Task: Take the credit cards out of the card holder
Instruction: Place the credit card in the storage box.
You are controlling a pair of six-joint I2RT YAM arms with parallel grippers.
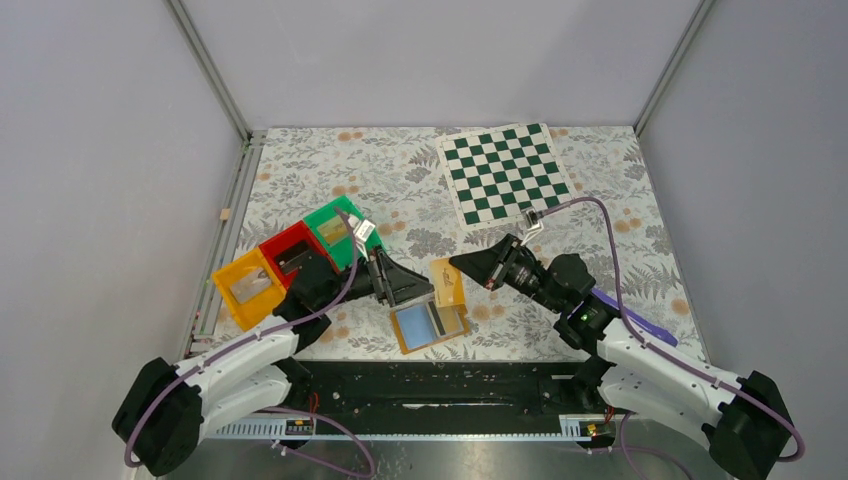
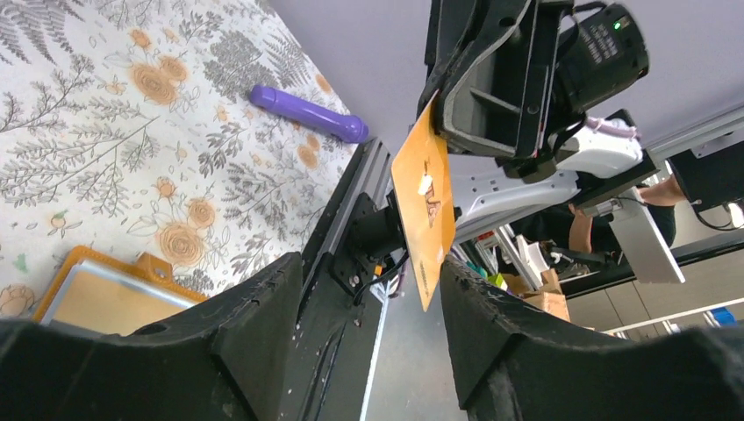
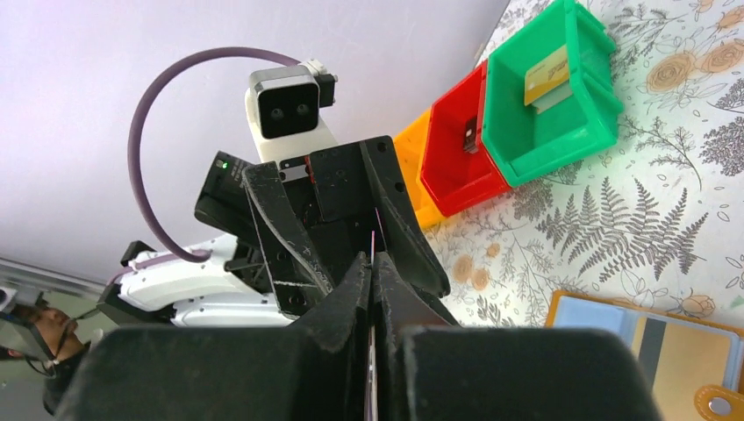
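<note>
The small flat orange-tan folding card holder (image 1: 415, 326), pale blue inside, is laid open on the flower-printed tablecloth (image 1: 400, 170), at the lower centre of the top view. What seems a thin orange card (image 2: 425, 210) is pinched upright by the fully closed right gripper (image 3: 373, 267), just above the holder. The left gripper (image 2: 368, 263) is spread on both sides of it, and nothing is gripped. A gold card (image 3: 689, 360) with a dark stripe appears inside the holder. The cards are judged light, rigid and slippery, so a free edge should be taken while the soft holder is kept down.

Overhead down; close wrist views face-to-face, sharing the card holder (image 1: 412, 326)
</note>
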